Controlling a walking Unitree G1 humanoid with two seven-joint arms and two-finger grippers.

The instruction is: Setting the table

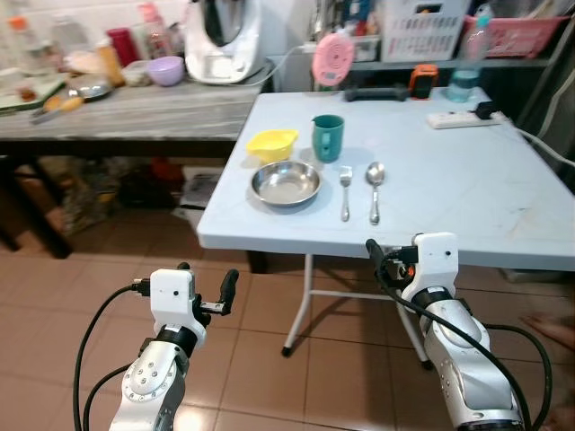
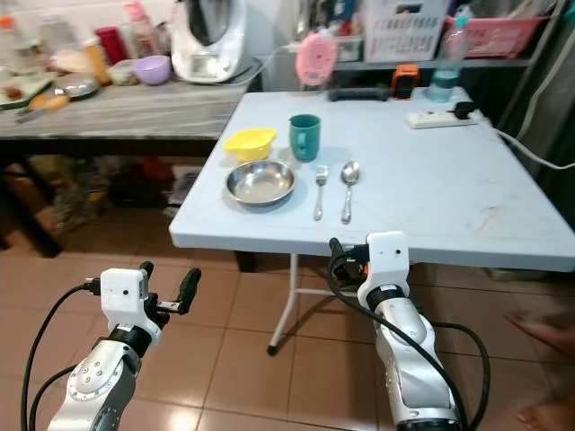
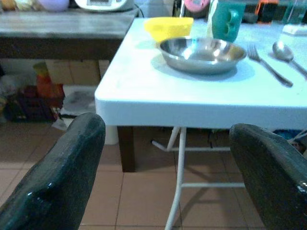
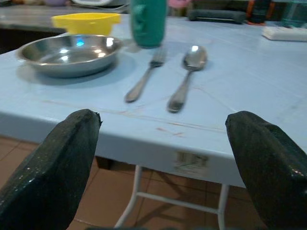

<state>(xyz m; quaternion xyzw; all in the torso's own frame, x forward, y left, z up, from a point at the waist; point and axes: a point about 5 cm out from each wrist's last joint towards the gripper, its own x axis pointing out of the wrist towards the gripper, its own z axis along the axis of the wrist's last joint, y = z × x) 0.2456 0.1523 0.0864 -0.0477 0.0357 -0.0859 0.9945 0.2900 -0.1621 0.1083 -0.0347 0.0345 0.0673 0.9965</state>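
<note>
A light blue table (image 1: 449,202) stands in front of me. On its near left part a steel bowl (image 1: 286,183) sits with a yellow bowl (image 1: 272,144) and a teal mug (image 1: 328,137) just behind it. A fork (image 1: 345,191) and a spoon (image 1: 375,189) lie side by side to the right of the steel bowl. My left gripper (image 1: 208,271) hangs open in front of the table's front left corner, over the floor. My right gripper (image 4: 160,143) is open too, level with the table's front edge and facing the fork and spoon. Neither gripper holds anything.
A grey counter (image 1: 135,112) on the left carries a purple bowl (image 1: 166,70), a white appliance (image 1: 225,40) and bottles. A power strip (image 1: 460,118), a water bottle (image 1: 465,76) and a pink disc (image 1: 333,57) sit at the table's far side. A person's foot (image 1: 550,330) is at the right.
</note>
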